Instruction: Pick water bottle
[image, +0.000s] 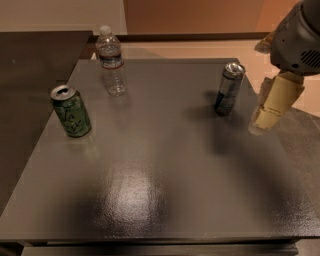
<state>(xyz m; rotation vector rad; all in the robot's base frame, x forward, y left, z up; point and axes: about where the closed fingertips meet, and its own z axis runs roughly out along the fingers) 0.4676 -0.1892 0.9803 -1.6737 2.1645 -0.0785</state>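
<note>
The water bottle (111, 61) stands upright at the far left of the dark table (160, 180). It is clear and ribbed, with a white cap and a label band. My gripper (265, 117) hangs at the right edge of the table, below its grey housing (299, 40). It is just right of the slim dark can and far from the bottle, and it holds nothing that I can see.
A green soda can (71, 110) stands at the left, in front of the bottle. A slim dark silver-topped can (229, 89) stands at the far right, next to my gripper. A dark counter (35, 55) lies to the left of the table.
</note>
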